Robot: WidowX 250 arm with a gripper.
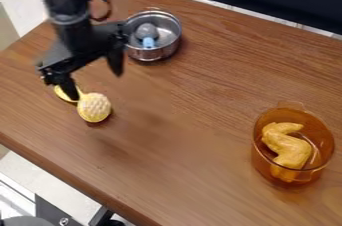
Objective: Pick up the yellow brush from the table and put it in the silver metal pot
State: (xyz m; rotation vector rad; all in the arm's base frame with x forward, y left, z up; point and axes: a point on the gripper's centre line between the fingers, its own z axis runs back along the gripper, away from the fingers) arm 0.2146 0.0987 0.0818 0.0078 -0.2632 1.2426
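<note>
Hanging with its two fingers spread apart, the black gripper has one fingertip at the yellow toy on the wooden table, though from here I can't be sure they touch. Gripping it well would mean straddling its narrow middle, squarely and low, clear of the metal pot.

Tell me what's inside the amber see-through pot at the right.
The amber pot holds one yellow-orange piece shaped like a chicken wing, bent, its lower end against the near wall. The patch of pot floor directly beneath it is covered and can't be seen.
</note>
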